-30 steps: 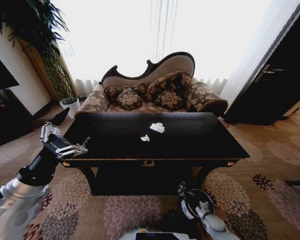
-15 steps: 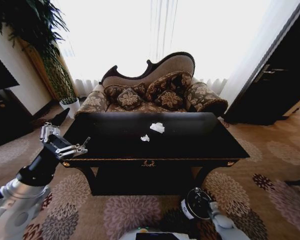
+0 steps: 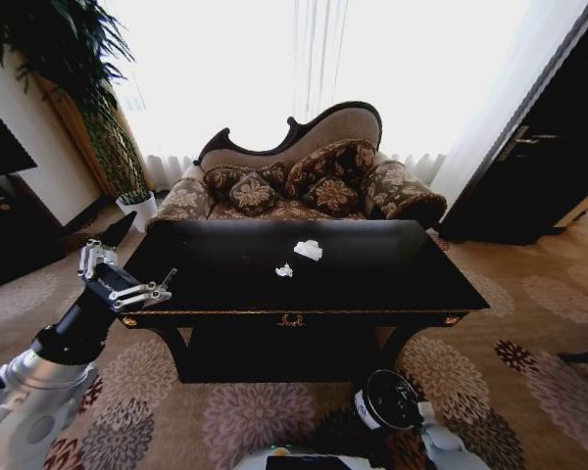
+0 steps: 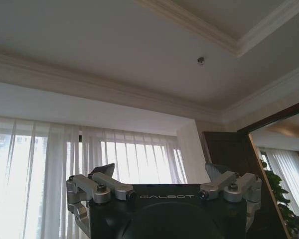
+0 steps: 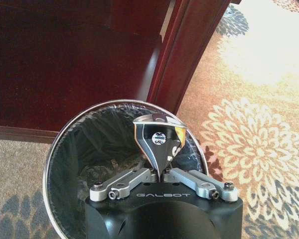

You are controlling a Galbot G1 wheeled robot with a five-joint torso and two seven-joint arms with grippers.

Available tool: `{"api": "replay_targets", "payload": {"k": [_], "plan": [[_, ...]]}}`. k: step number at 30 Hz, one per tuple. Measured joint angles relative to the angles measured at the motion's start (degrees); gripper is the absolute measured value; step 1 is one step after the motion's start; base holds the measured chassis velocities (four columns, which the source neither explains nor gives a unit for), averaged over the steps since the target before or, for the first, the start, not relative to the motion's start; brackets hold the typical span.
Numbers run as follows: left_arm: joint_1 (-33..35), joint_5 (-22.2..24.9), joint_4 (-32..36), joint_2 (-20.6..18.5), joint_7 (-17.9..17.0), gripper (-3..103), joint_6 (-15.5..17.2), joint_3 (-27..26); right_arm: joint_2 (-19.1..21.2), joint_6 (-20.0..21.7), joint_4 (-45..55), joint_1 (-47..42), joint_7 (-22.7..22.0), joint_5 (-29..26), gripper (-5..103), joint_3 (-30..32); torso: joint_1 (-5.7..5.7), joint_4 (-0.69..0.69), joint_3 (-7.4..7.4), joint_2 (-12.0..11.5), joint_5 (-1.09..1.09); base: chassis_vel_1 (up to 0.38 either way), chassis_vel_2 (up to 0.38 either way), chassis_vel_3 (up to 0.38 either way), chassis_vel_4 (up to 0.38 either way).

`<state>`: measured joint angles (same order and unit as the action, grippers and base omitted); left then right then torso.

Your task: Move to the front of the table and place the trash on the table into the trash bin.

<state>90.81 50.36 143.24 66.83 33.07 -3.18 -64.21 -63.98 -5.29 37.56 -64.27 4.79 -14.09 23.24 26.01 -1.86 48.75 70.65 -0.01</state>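
Left gripper (image 3: 155,285) is raised at the left with fingers spread; right gripper (image 5: 160,172) points down, fingers together.

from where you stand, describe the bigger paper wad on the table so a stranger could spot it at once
Start at the black glossy table in front of the patterned sofa. Near the middle of its top, toward the sofa side, lies the crumpled white paper wad. It is clearly bigger than the tiny white scrap, which sits nearer the robot and slightly to its left.
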Motion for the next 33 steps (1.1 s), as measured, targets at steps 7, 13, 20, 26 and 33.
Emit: {"api": "replay_targets", "payload": {"k": [7, 13, 20, 26, 33], "plan": [[0.18, -0.06, 0.00, 0.04, 0.03, 100, -0.04, -0.15, 0.02, 0.99, 1.19, -0.85, 1.14, -0.26, 14, 0.00, 0.00, 0.00, 0.00, 0.00, 0.00, 0.000, 0.000, 0.000, 0.000], [0.27, -0.01, 0.00, -0.18, 0.04, 100, -0.08, -0.27, -0.23, 1.11, 2.31, -1.41, 2.45, -0.99, 35, 0.02, 0.00, 0.00, 0.00, 0.00, 0.00, 0.000, 0.000, 0.000, 0.000], [0.28, 0.11, 0.00, -0.26, 0.04, 100, -0.16, -0.37, -0.50, 1.34, 4.46, -2.82, 4.48, -0.10, 62, 0.42, 0.00, 0.00, 0.00, 0.00, 0.00, 0.000, 0.000, 0.000, 0.000], [0.30, 0.18, 0.00, -0.20, 0.04, 100, -0.19, -0.39, -0.48, 1.69, 8.64, -5.70, 6.64, 1.15, 84, 0.47, 0.00, 0.00, 0.00, 0.00, 0.00, 0.000, 0.000, 0.000, 0.000], [0.44, 0.21, 0.00, 0.05, 0.04, 100, -0.23, -0.45, -1.31, 0.91, 15.93, -10.07, 11.51, 4.22, 100, 1.02, 0.00, 0.00, 0.00, 0.00, 0.00, 0.000, 0.000, 0.000, 0.000]]}}
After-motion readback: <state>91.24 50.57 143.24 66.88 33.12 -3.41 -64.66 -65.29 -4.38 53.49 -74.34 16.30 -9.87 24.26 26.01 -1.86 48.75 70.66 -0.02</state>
